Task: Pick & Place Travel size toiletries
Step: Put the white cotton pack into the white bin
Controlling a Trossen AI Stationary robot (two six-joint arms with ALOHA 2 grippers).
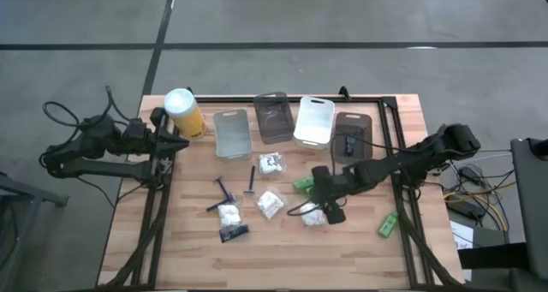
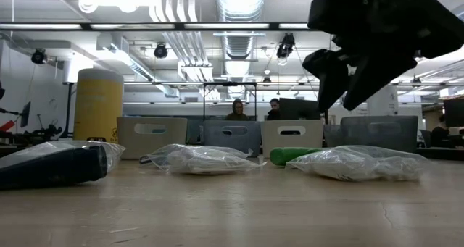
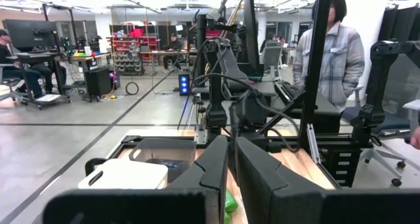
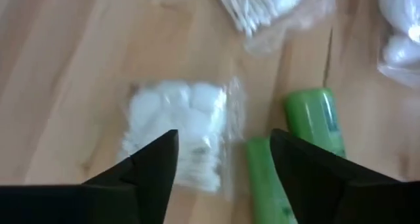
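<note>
Small toiletries lie scattered on the wooden table: white crinkly packets [image 1: 271,163] [image 1: 270,204] [image 1: 229,213], three dark blue razors [image 1: 224,187], a black sachet [image 1: 233,233] and green tubes [image 1: 302,185] [image 1: 387,225]. My right gripper [image 1: 325,202] is open and hovers above one white packet [image 4: 177,129], its fingers on either side of the packet's edge, with two green tubes [image 4: 315,115] beside it. In the low view this gripper [image 2: 362,66] hangs clear above the packet [image 2: 355,162]. My left gripper [image 3: 230,161] is shut and waits at the table's left edge, next to the canister.
Four small bins stand in a row along the far side: clear [image 1: 231,131], grey [image 1: 274,116], white [image 1: 314,121] and dark [image 1: 351,136]. A tall yellow canister [image 1: 184,112] stands at the far left. People show in the room beyond the table.
</note>
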